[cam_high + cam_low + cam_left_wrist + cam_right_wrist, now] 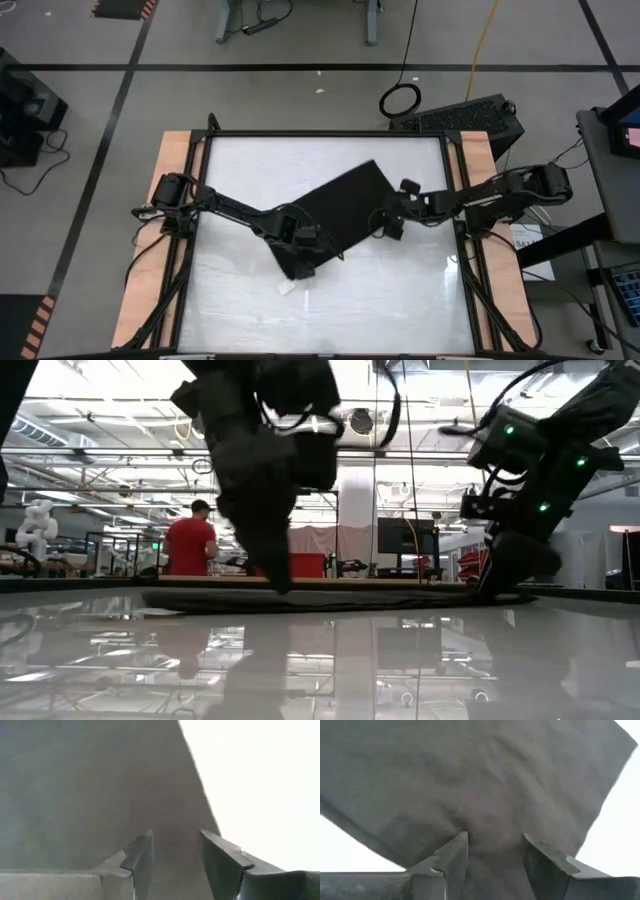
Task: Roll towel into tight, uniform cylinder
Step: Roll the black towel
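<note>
The towel (pixel 340 215) lies flat and tilted on the white tabletop (pixel 240 160), spread between the two grippers with a small white tag (pixel 288 288) at its edge just past the left gripper. The left gripper (pixel 305 238) is down on the towel's near-left part, its fingers (pixel 142 857) a narrow gap apart with cloth between them and the towel's straight edge running just beside it; bare tabletop opens beyond that edge. The right gripper (pixel 390 222) sits at the towel's opposite edge, fingers (pixel 455 855) likewise parted narrowly over wrinkled cloth. Neither has the cloth pinched. In the low view the towel is a thin dark strip under both grippers, with bare tabletop in front.
</note>
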Tool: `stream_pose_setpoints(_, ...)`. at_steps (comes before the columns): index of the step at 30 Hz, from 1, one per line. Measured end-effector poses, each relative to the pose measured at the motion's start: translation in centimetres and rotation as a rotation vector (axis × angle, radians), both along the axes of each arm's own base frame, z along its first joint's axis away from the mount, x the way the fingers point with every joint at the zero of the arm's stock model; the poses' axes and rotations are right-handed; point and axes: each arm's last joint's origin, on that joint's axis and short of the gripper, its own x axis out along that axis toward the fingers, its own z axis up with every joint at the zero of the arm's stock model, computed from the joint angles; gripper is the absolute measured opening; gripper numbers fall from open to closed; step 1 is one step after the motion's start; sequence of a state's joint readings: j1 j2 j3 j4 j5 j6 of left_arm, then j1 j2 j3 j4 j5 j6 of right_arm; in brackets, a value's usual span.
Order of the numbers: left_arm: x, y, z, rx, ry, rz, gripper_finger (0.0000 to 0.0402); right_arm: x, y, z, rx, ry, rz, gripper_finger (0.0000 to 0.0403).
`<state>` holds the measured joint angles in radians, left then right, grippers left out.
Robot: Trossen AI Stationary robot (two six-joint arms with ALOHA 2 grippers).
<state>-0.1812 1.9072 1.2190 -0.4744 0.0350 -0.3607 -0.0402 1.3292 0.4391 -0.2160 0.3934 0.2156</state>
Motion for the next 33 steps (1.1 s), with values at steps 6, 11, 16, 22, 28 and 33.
stream_pose_setpoints(6, 0.7, -0.5, 1.0, 0.007, -0.052, -0.033, 0.0162, 0.7, -1.1, 1.3, -0.047, 0.000, -0.019, 0.0176)
stream_pose_setpoints(11, -0.3, 0.2, 2.3, 0.183, 0.043, -0.008, 0.0162, 1.1, -1.1, 3.2, -0.057, 0.001, 0.006, 0.0176)
stream_pose_setpoints(16, -2.0, 1.2, 2.8, 0.396, 0.166, 0.022, 0.0162, 1.9, 0.0, 4.2, 0.074, -0.090, 0.142, 0.0176)
stream_pose_setpoints(22, -3.3, 2.4, 1.2, 0.418, 0.264, -0.011, 0.0162, 3.8, 1.8, 4.1, 0.225, -0.234, 0.278, 0.0176)
stream_pose_setpoints(28, -4.5, 3.3, -0.4, 0.380, 0.331, 0.016, 0.0162, 5.8, 3.2, 2.7, 0.244, -0.322, 0.310, 0.0176)
stream_pose_setpoints(33, -4.4, 2.9, -0.8, 0.311, 0.313, 0.031, 0.0162, 6.3, 3.2, 0.3, 0.244, -0.236, 0.299, 0.0176)
